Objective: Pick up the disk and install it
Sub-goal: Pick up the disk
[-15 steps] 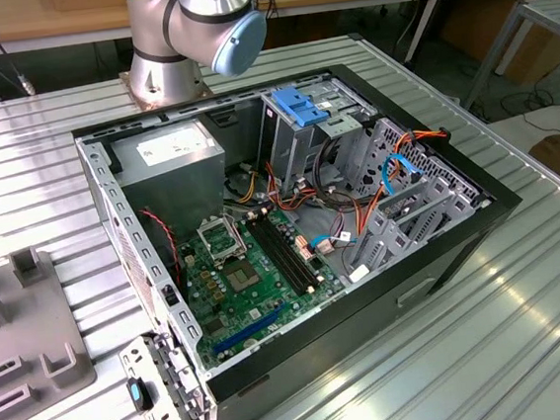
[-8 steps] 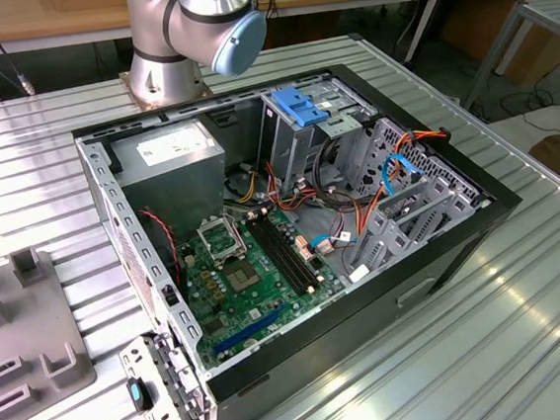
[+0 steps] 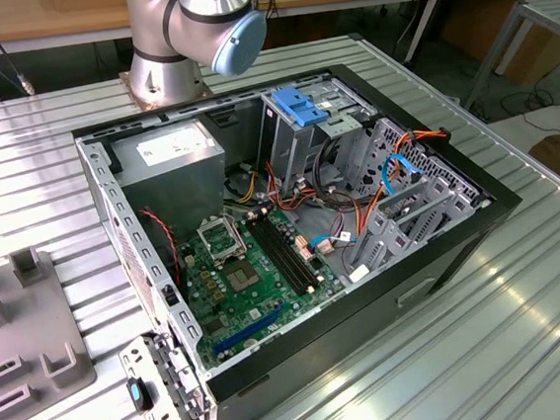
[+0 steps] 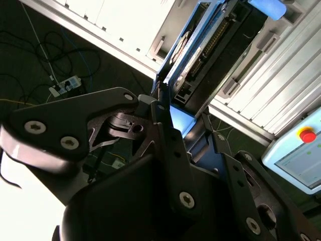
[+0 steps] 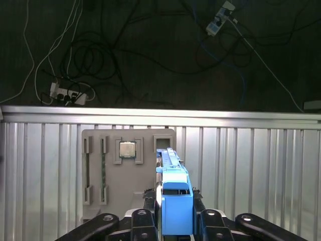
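Gripper (image 5: 175, 198) fingers (image 5: 199, 212) are closed on the disk (image 5: 176, 215), gripping it edge-on by its blue frame. The disk hangs over a grey fixture tray (image 5: 95, 145) beside the bench (image 5: 251, 165) edge. The tray carries a processor chip (image 5: 127, 149). An open computer case (image 3: 433, 255) occupies mid-bench.

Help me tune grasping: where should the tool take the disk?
Probably across its two broad flat faces, coming in from a narrow edge: the disk is thin and slab-like, and the tool clamps it that way.
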Tool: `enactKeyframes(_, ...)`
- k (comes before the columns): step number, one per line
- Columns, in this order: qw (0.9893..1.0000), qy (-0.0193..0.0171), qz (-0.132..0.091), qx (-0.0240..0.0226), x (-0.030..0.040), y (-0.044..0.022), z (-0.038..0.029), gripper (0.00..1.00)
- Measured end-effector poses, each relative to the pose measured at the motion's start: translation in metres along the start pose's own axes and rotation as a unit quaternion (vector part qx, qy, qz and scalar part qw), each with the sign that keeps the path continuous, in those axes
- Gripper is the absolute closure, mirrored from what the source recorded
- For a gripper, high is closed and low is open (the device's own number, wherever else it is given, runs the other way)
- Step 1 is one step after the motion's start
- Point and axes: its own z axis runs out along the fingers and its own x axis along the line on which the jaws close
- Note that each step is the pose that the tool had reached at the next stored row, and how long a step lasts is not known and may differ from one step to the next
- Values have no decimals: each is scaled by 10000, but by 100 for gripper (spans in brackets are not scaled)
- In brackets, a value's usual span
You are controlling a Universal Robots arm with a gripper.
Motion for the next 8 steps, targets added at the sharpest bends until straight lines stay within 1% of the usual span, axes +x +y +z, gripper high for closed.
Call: enactKeyframes(8, 10000, 0, 0, 0, 0, 0, -23, 63)
